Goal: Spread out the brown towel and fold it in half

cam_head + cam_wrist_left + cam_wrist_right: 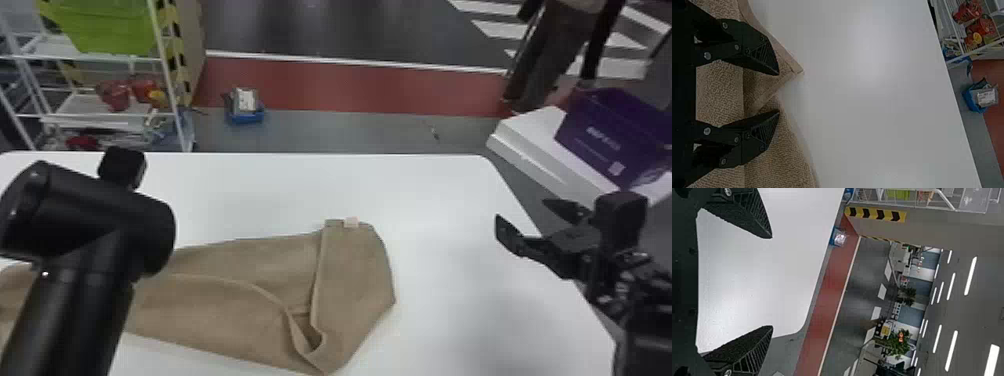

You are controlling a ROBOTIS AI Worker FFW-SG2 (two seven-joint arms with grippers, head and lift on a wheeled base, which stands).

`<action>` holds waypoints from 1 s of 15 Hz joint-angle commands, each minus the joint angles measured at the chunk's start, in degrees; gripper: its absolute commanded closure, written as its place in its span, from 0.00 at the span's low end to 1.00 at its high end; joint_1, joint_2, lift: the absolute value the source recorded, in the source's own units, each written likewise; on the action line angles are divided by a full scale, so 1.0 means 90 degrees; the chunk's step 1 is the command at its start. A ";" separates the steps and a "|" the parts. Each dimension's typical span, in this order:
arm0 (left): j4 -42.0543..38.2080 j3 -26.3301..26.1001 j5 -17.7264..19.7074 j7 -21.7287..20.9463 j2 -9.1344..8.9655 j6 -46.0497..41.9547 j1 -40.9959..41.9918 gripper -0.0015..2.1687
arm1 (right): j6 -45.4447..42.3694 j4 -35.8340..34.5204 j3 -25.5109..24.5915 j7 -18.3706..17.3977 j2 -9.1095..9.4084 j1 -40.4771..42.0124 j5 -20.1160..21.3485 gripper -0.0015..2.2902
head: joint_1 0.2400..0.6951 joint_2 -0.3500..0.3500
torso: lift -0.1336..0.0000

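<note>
In the head view, the brown towel (355,280) lies on the white bench (425,185), reaching from the nine o'clock side to just past the middle. It is partly folded and uneven: a flap at its three o'clock end lies turned over, its edge running from twelve towards six o'clock, with a small gap between layers at about five. A pale tag (351,222) sits at the flap's twelve o'clock edge. The left arm (75,305) covers part of the towel from seven to nine o'clock. The left claw (778,93), per its wrist view, is open, fingers apart, over the towel near a pointed corner; contact cannot be determined. The right claw (522,211) is open and empty at the bench's three o'clock edge, well apart from the towel. Beyond the bench, a white rack (172,107) stands at ten to eleven o'clock, a blue basket (246,118) rests on the floor near eleven, and a purple box (600,142) sits on a white stand (530,135) at two.
</note>
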 commanded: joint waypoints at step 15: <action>-0.1509 0.0461 -0.0122 -0.0324 -0.0026 0.0008 0.0496 0.91 | -0.0089 0.0187 0.0088 0.0000 0.0002 -0.0079 -0.0010 0.03 | 1.00 0.32 | 0.00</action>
